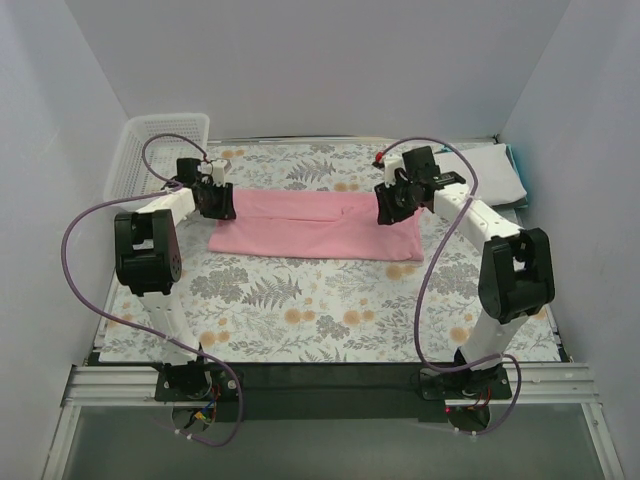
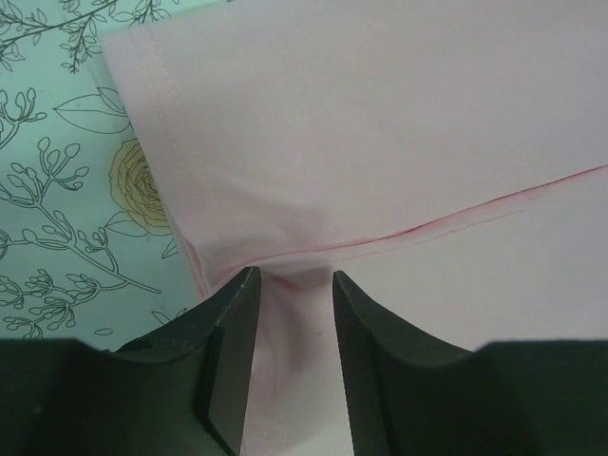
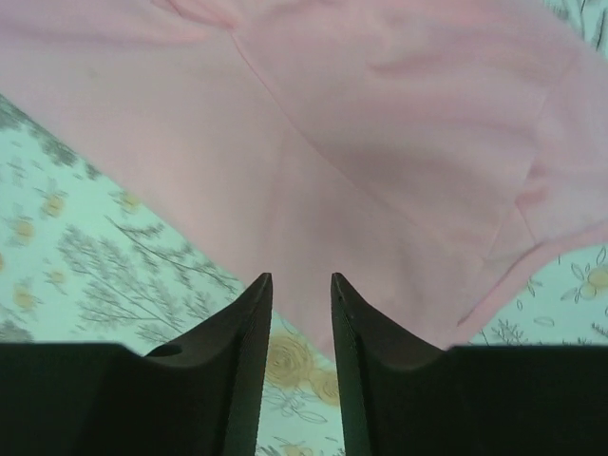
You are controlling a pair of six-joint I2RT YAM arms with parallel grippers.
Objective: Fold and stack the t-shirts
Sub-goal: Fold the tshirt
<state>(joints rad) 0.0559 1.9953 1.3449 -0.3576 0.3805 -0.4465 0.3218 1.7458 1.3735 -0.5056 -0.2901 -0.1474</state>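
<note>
The pink t-shirt [image 1: 315, 225] lies on the table, folded into a long flat strip. My left gripper [image 1: 222, 200] is at the strip's left end. In the left wrist view [image 2: 293, 285] its jaws stand narrow, with pink cloth [image 2: 380, 142] lying loose under their tips next to a seam. My right gripper [image 1: 390, 205] is above the strip, right of the middle. In the right wrist view [image 3: 300, 285] its jaws are slightly apart and empty, with tablecloth showing between them and the shirt [image 3: 380, 142] just past the tips. A folded white shirt with a teal edge [image 1: 492, 172] lies at the far right.
A white mesh basket [image 1: 150, 150] stands at the far left corner. The floral tablecloth [image 1: 330, 310] covers the table. White walls close in on three sides. Both arms' purple cables loop beside them.
</note>
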